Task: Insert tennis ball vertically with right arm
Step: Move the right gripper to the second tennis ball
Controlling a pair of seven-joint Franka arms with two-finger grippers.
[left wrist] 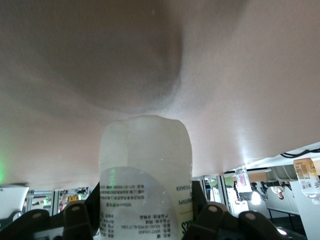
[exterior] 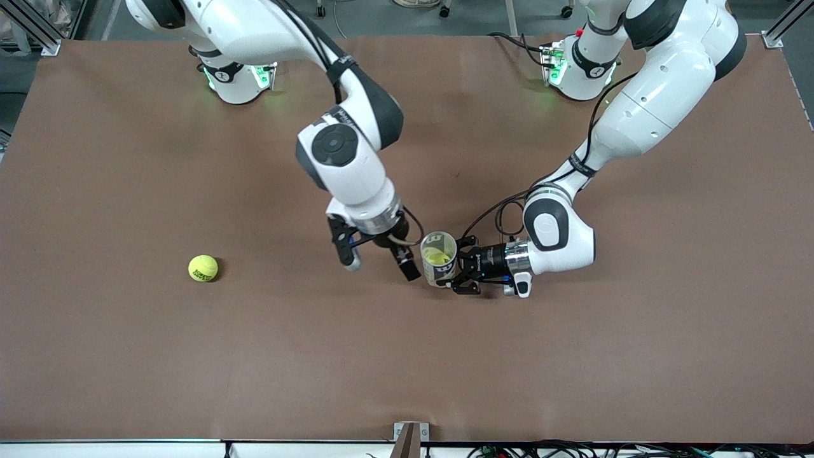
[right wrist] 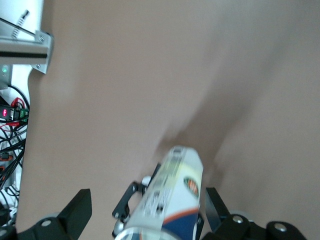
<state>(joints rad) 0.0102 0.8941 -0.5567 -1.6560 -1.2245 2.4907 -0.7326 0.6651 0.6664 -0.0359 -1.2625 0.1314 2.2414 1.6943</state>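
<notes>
A clear tennis-ball can with a printed label stands upright near the table's middle, and a yellow ball shows inside its open mouth. My left gripper is shut on the can's side; the can also fills the left wrist view, between that gripper's fingers. My right gripper is open and empty, close beside the can toward the right arm's end. In the right wrist view the can shows between its spread fingers. A second tennis ball lies on the table.
The brown table carries nothing else. The loose ball lies toward the right arm's end, well away from both grippers. The left gripper's black linkage shows by the can in the right wrist view.
</notes>
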